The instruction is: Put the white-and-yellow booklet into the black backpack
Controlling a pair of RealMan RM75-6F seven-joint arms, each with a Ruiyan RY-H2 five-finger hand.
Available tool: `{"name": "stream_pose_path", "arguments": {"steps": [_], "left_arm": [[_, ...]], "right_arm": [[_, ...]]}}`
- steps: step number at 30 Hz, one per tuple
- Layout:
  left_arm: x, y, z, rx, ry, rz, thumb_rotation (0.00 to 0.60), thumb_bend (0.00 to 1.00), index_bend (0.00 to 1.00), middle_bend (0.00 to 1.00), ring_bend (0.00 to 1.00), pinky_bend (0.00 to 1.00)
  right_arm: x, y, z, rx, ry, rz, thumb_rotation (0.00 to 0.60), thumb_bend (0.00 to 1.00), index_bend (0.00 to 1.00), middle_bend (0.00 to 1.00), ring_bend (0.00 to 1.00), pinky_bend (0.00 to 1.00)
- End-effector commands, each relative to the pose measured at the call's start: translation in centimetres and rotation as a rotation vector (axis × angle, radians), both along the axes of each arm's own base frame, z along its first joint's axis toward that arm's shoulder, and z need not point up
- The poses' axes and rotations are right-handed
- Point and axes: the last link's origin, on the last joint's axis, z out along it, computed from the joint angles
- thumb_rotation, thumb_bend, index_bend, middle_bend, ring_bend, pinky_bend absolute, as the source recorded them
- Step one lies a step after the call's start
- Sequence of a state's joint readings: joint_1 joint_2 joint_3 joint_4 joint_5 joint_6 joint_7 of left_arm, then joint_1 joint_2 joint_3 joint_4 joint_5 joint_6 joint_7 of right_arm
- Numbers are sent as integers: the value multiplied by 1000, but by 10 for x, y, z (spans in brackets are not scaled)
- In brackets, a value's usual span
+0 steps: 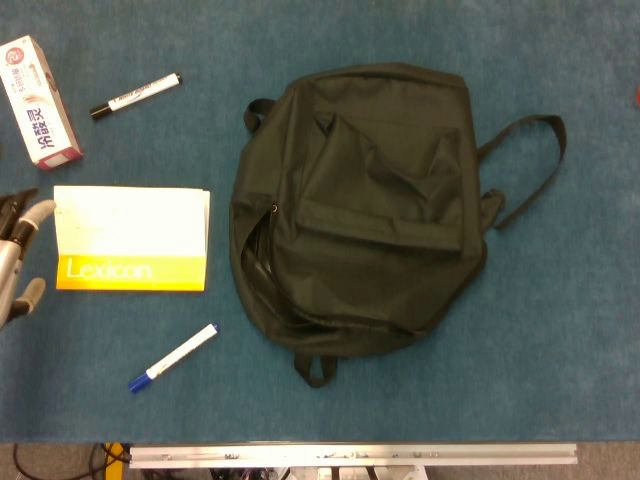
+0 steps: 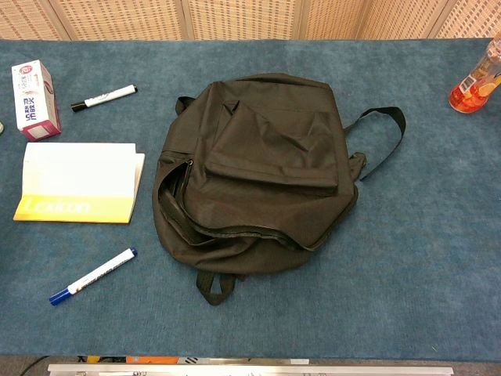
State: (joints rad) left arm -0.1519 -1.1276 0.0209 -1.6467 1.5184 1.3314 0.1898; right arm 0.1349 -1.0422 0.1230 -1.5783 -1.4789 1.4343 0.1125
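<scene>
Blue felt is covering the table [image 1: 560, 330], and the white-and-yellow booklet [image 1: 132, 239] is lying flat on it at the left, just beside the black backpack [image 1: 360, 205] but apart from it. Your left hand [image 1: 18, 258] is showing only at the left edge of the head view, just beside the booklet's outer edge; its fingers [image 1: 38, 213] are lying apart and holding nothing, and they are not touching the cover.

You are reaching for the booklet, so the grasp is likely the step in hand. Aim for the outer edge, slide fingers under it and press the thumb on top, since a thin booklet lying flat on felt is probably giving little to catch. The backpack's main zipper opening [image 1: 262, 262] is gaping toward the booklet, so you are best carrying it in a short sideways path and feeding one edge into the gap. The cloth is limp, so the mouth may be closing as you push.

The head view is showing your left hand; the chest view is not. The chest view is showing an orange bottle [image 2: 476, 81] at the far right, which the head view is barely catching. Your right hand is showing in neither view.
</scene>
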Motion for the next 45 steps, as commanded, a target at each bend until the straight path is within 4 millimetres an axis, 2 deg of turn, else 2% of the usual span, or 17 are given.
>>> {"name": "stream_pose_path", "arguments": {"steps": [1,17,25,45], "left_arm": [[-2,0,-7,-45,17,8,600,224,167,110,131,32],[-4,19,-52,-212,39,13,600,224,151,83,129,32],[-5,21,-70,-266,53,35,600,224,147,79,128,32],[-9,39,-92,-294,47,69,600,224,147,89,128,32]], "right_arm": [[0,-1,-1,5,1,0,600,169,211,324,192,188],[-3,5,-4,10,0,-14,600,169,210,324,192,188],[-6,7,-4,12,1,-25,600,169,210,324,192,188],[-12,11,-6,14,-3,-46,600,169,211,324,192,188]]}}
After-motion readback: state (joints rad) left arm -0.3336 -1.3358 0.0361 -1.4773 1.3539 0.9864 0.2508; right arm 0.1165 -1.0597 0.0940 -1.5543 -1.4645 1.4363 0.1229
